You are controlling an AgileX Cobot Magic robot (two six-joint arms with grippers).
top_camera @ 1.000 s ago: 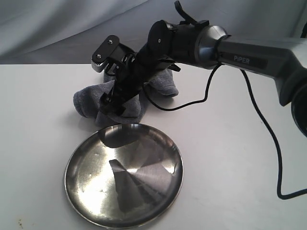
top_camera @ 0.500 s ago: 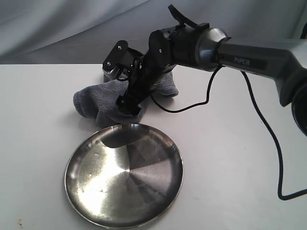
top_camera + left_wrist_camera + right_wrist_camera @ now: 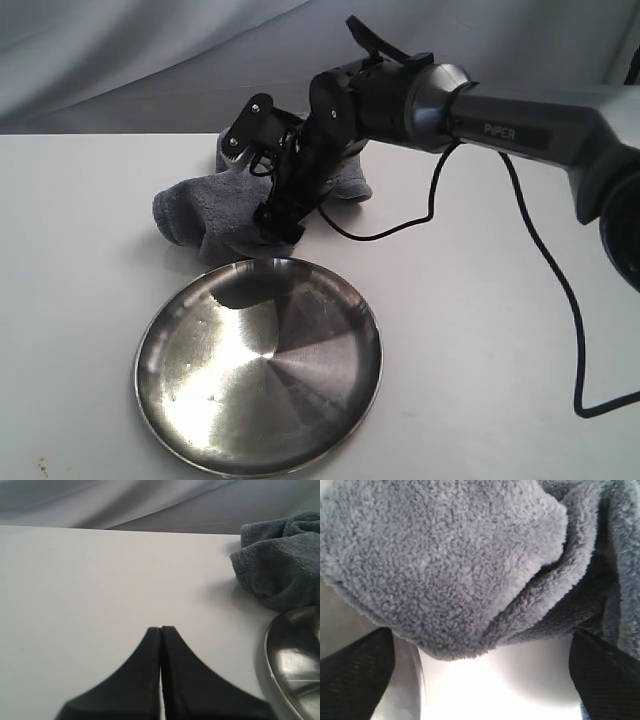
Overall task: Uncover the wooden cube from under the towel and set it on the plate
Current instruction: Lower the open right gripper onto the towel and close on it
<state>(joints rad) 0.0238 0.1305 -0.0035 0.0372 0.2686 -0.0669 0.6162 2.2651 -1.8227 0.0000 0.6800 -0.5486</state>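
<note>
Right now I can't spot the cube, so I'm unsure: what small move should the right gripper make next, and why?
Probably close the right gripper on the towel fold between its open jaws, ready to lift it: no cube shows yet, and the plate holds nothing.

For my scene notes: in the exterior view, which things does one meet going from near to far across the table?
plate → towel → grey backdrop cloth
</note>
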